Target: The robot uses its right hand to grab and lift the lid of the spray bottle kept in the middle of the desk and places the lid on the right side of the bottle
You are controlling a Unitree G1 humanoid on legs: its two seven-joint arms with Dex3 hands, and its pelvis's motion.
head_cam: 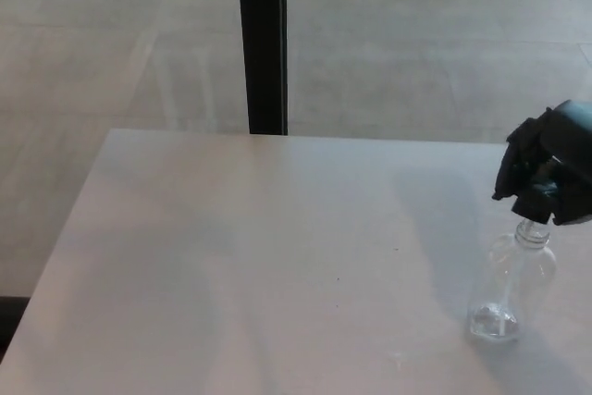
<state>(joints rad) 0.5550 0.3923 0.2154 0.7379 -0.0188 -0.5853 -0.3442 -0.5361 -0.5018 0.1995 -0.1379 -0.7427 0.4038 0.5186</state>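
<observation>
A clear plastic spray bottle [511, 286] stands on the white desk [277, 256] near its right edge. Its threaded neck [531, 233] shows just under my right hand [548, 176]. The black hand sits directly above the neck, fingers curled round a dark spray lid [536, 204] that blends with them. The lid's lower edge is at the mouth of the neck; I cannot tell whether they still touch. My left hand does not show.
The desk's far edge runs across the picture's middle, with a grey floor beyond it. A black vertical post [262, 42] stands behind the desk. The desk's left edge slants down toward the bottom left corner.
</observation>
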